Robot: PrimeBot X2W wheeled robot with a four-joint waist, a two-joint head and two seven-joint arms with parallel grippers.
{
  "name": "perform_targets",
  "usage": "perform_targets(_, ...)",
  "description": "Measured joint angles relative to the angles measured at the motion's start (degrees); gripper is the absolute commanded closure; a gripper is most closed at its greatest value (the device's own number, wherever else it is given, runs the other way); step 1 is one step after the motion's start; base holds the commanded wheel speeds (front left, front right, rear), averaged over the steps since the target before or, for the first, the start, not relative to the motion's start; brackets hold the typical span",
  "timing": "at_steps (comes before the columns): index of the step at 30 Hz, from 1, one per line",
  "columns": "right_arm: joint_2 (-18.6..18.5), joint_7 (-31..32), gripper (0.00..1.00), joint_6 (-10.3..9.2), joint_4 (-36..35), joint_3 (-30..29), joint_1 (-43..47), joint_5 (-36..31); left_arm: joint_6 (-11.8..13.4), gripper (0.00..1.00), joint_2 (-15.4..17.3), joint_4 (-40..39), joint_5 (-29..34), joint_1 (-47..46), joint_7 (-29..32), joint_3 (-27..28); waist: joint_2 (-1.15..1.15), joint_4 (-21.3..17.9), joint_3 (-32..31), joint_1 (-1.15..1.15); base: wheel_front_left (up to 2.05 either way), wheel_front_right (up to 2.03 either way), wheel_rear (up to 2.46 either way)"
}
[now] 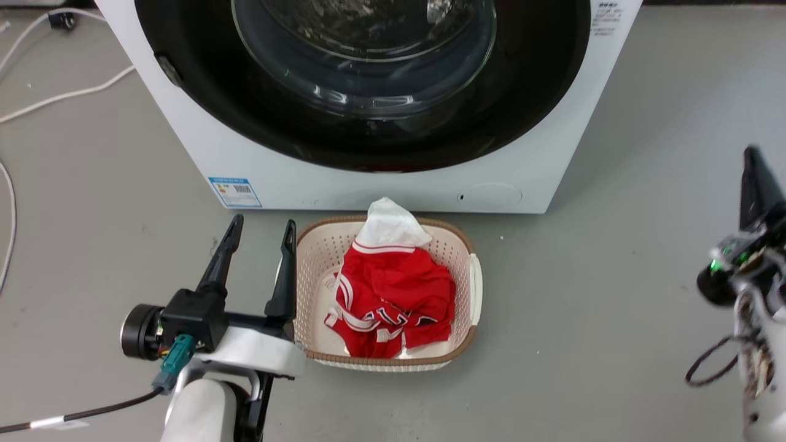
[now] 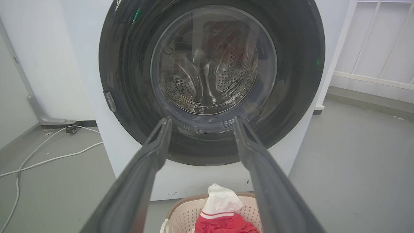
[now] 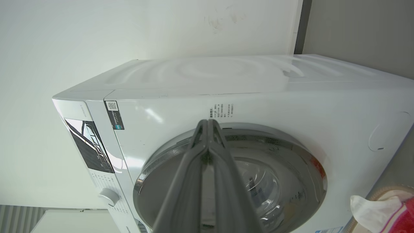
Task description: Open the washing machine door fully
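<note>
Door [image 1: 362, 73], in the head view, sits shut on the machine [image 1: 381, 193], with a basket [image 1: 476, 288] of red laundry [image 1: 393, 294] before it. The left gripper [image 1: 263, 222] hangs beside the basket, fingers spread, likely parked clear of the door's swing. The right gripper [image 1: 756, 184] is half cut off at the edge.

Left wrist view: the spread fingers frame the glass, well apart from it.

Right wrist view: the fingers are pressed together and empty, aimed at the door's rim, perhaps to hook it.

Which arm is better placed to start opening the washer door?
Likely left: the left gripper is open, pointing at the washing machine door straight ahead; the right gripper is shut, off to the side.
</note>
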Motion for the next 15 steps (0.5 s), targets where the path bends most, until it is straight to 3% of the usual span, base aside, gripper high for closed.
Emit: perform_targets(15,-9.4,11.6,1.00,0.00,14.6,5.7,-27.4,1.1,0.4,0.00,0.0,-2.5,-1.9,-5.7,0.0,-0.8,0.00,2.3,9.9,0.00,0.00,0.00,0.00)
